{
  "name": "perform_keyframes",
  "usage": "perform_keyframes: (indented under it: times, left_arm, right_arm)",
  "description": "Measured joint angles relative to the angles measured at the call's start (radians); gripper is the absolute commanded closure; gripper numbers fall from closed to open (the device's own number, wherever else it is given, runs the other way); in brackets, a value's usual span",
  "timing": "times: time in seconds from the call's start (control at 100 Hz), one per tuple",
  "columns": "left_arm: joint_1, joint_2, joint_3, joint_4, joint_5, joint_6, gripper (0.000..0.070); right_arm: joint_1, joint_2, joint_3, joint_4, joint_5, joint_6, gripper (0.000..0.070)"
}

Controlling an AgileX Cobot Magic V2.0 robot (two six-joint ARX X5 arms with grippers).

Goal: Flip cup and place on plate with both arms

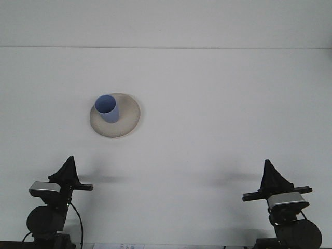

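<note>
The blue plastic cup [107, 108] stands mouth-up on the round beige ceramic plate [128, 118], toward its left edge, so the placing looks done. Both end effectors, left [68, 170] and right [270, 176], sit well below the plate, the left one still, the right one turning; I cannot tell their finger spread.

A plain white table [218, 104] is seen filling nearly the whole front view. Its surface is matt and unmarked, and soft grey shadows [228, 179] are cast across its near part. Its far edge is marked by a thin straight line running across the upper part of the view, beyond which a pale wall [166, 21] of the same tone is seen.
</note>
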Motion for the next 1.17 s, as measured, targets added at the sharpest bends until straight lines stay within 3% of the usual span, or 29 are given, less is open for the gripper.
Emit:
perform_keyframes:
  times: [0.47, 1.169]
  left_arm:
    - [0.0, 0.0, 0.0, -0.001, 0.0, 0.0, 0.0688]
    - [0.0, 0.0, 0.0, -0.001, 0.0, 0.0, 0.0688]
  right_arm:
    - [-0.039, 0.005, -0.247, 0.285, 0.0, 0.0, 0.07]
    - [-0.039, 0.004, -0.248, 0.279, -0.001, 0.0, 0.07]
